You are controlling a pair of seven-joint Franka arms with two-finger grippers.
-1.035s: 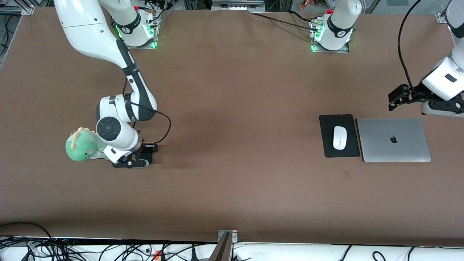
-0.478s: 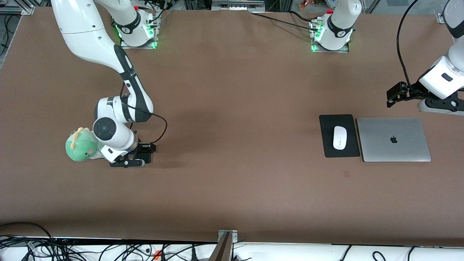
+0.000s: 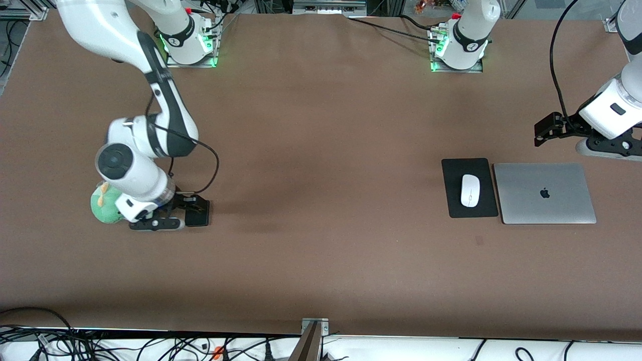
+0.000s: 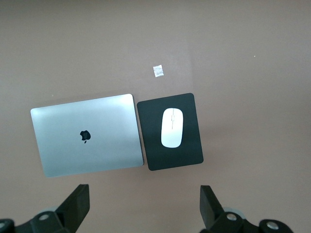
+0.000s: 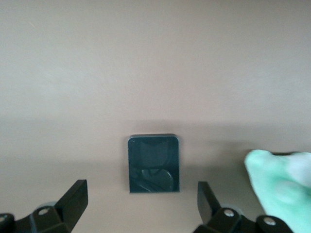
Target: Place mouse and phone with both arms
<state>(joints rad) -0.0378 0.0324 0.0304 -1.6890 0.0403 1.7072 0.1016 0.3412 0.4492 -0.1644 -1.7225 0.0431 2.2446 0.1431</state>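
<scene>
The right wrist view is showing the phone (image 5: 154, 163) lying free on the counter (image 3: 321, 210) between the released right hand (image 5: 141, 199); the front view is showing it too. The left hand (image 4: 143, 204), spread, is hanging high above the table, away from the mouse (image 4: 171, 127), which is lying on its pad (image 4: 170, 131).

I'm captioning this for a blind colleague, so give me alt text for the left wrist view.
A small white oval plastic mouse lies on a matte black rectangular pad, with a closed silver laptop beside it on the brown table. The open left gripper hangs above the table, and a small white scrap lies near the pad.
</scene>
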